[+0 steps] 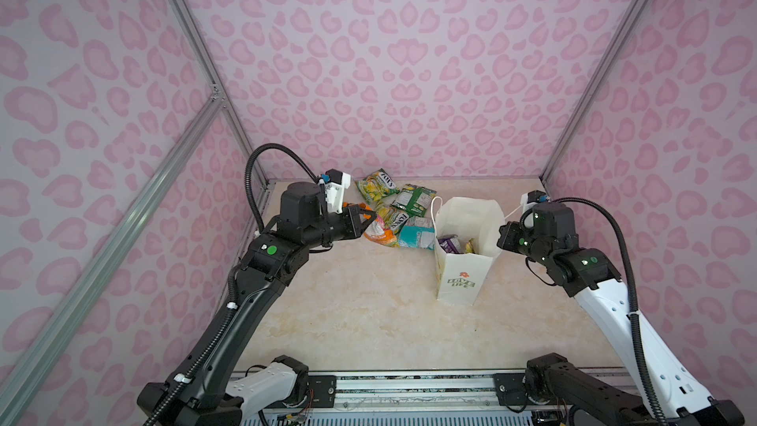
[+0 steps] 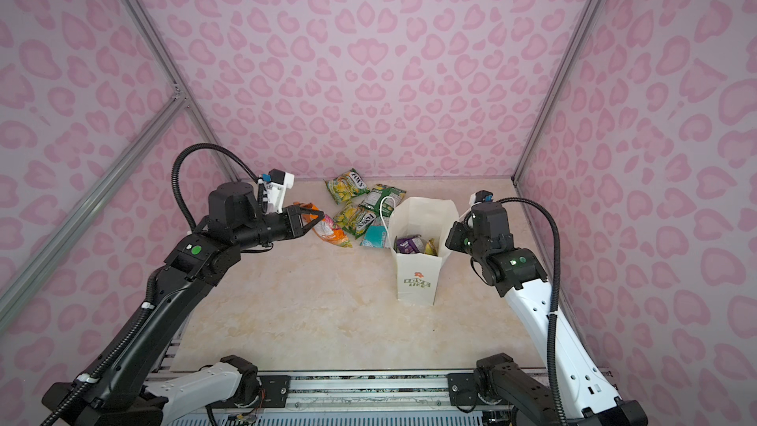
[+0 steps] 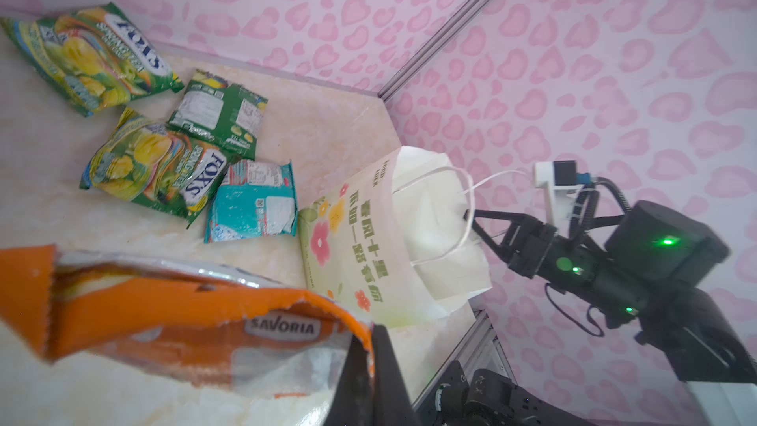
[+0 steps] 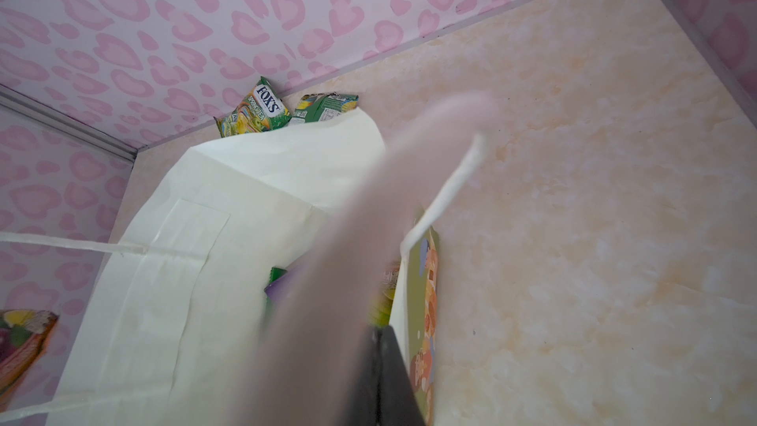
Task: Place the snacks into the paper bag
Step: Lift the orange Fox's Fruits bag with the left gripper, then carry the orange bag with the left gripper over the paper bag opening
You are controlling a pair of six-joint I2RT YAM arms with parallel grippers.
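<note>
The paper bag (image 1: 463,280) stands right of centre on the table (image 1: 368,313), with loose snacks (image 1: 375,188) to its upper left. Our left fingers (image 3: 389,383) pinch one edge of the orange packet (image 1: 379,233), so it could slip. Our right fingers (image 4: 389,383) clamp the bag's rim, and a tug might topple it.

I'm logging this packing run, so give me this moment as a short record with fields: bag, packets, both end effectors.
bag: paper bag upright, top open
in bag: purple packet, yellowish packet partly hidden
on table: rear FOX'S packet, nearer FOX'S packet, dark green packet, teal-white packet
left end effector: shut on orange SAVORIA packet
right end effector: shut on the paper bag's rim
remaining: five packets outside the bag
</note>
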